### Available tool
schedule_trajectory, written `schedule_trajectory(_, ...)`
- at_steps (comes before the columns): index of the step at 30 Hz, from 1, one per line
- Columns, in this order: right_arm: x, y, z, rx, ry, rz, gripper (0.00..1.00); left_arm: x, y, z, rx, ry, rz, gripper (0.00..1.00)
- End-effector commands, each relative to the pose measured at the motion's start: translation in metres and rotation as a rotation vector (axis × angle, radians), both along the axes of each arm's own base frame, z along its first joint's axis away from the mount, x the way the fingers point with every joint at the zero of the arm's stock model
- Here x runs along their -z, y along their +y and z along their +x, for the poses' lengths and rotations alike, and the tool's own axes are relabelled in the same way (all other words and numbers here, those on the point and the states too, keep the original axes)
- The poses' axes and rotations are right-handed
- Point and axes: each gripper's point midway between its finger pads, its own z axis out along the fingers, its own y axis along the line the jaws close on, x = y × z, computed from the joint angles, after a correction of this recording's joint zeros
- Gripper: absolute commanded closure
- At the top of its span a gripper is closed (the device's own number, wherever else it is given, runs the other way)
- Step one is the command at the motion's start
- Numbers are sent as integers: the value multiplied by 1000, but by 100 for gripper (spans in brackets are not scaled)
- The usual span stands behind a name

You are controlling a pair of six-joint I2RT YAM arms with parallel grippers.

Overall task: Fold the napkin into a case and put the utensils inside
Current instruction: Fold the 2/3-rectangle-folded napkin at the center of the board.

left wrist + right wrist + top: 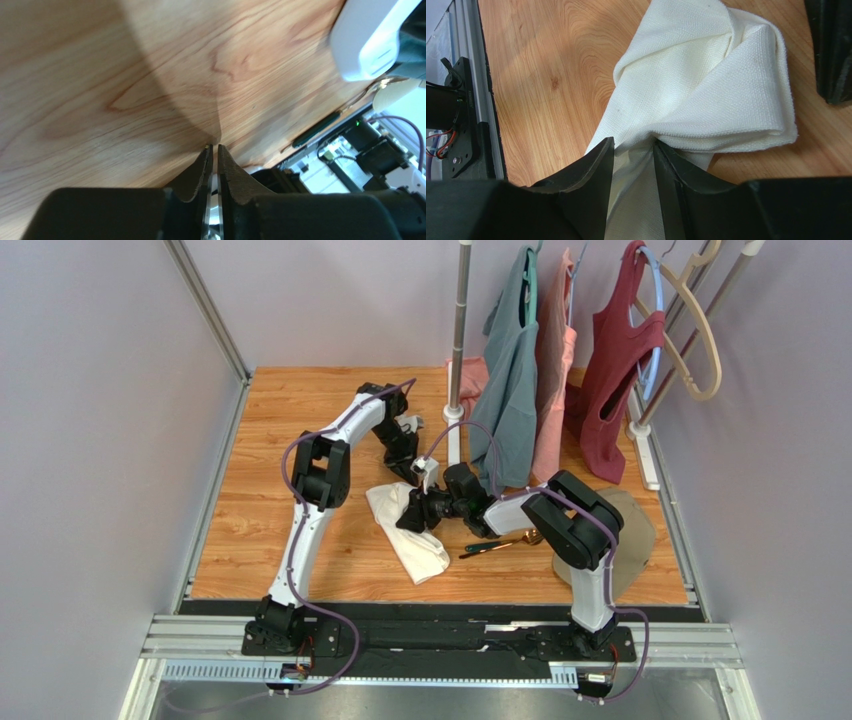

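Observation:
The white napkin [425,550] lies crumpled and partly folded on the wooden table [250,530], near the middle. My right gripper [412,518] is shut on the napkin, with a bunch of the cloth [706,75] gathered between its fingertips [634,145]. My left gripper [408,472] hangs just behind the napkin's far end. Its jaws [214,146] stand almost together with a thin slit, over bare wood; the slit is empty. The utensils [497,544] lie right of the napkin, and a dark green handle [316,129] shows in the left wrist view.
A clothes rack pole [460,330] stands at the back with a teal [510,390], a pink [552,390] and a maroon garment [615,370] hanging. A tan mat [635,525] lies at the right. Metal rails [450,640] run along the near edge.

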Motion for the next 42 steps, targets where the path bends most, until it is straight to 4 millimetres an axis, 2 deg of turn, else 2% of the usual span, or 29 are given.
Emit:
schedule_trajectory(1, 73, -47, -34, 46, 186, -241, 58, -17, 13, -4, 49, -38, -23, 88)
schedule_trajectory(2, 73, -48, -34, 48, 187, -242, 58, -16, 18, -7, 32, -27, -25, 91)
schedule_trajectory(4, 75, -49, -34, 53, 188, -246, 58, -36, 15, 3, -1, -89, -84, 97)
schedule_trajectory(7, 76, -50, -35, 58, 191, -248, 58, -51, 23, 7, -32, -119, -109, 97)
schedule_trajectory(9, 76, -50, -34, 64, 192, -248, 57, -57, 27, 1, -13, -114, -104, 97)
schedule_trajectory(12, 75, -49, -34, 73, 203, -241, 56, -58, 28, -7, 0, -111, -114, 99)
schedule_trajectory(14, 72, -47, -35, 76, 214, -228, 56, -50, 33, -18, 0, -94, -97, 100)
schedule_trajectory(18, 71, -45, -36, 88, 249, -212, 55, -52, 32, -27, -4, -101, -128, 100)
schedule_trajectory(19, 70, -44, -39, 90, 269, -202, 54, -50, 39, -25, -10, -118, -83, 100)
schedule_trajectory(20, 69, -42, -39, 91, 278, -194, 53, -56, 43, -27, -25, -139, -70, 100)
schedule_trajectory(22, 66, -39, -44, 73, 304, -168, 52, -66, 46, -15, -95, -204, -71, 100)
schedule_trajectory(23, 64, -37, -44, 77, 322, -152, 52, -66, 52, -17, -126, -207, -75, 100)
schedule_trajectory(24, 66, -36, -46, 73, 338, -151, 51, -86, 50, -8, -157, -279, -99, 100)
schedule_trajectory(29, 66, -31, -56, 52, 404, -114, 50, -107, 76, 3, -253, -360, -26, 99)
schedule_trajectory(31, 68, -33, -58, 58, 410, -116, 49, -107, 80, 1, -288, -354, -25, 92)
schedule_trajectory(32, 68, -33, -58, 55, 411, -115, 49, -116, 79, 3, -296, -389, -42, 90)
schedule_trajectory(34, 69, -35, -61, 54, 417, -117, 48, -115, 76, -5, -313, -372, -66, 77)
schedule_trajectory(36, 67, -36, -60, 56, 407, -118, 48, -123, 69, -11, -324, -372, -117, 53)
schedule_trajectory(37, 68, -36, -59, 62, 404, -120, 48, -119, 67, -18, -325, -352, -111, 51)
schedule_trajectory(39, 69, -36, -59, 62, 403, -122, 48, -125, 64, -25, -331, -378, -85, 48)
schedule_trajectory(40, 67, -35, -58, 59, 400, -119, 48, -118, 64, -30, -332, -386, -32, 46)
schedule_trajectory(41, 67, -35, -58, 59, 398, -118, 48, -123, 64, -32, -358, -398, -17, 44)
schedule_trajectory(42, 67, -35, -58, 63, 398, -116, 48, -121, 63, -36, -371, -395, 1, 33)
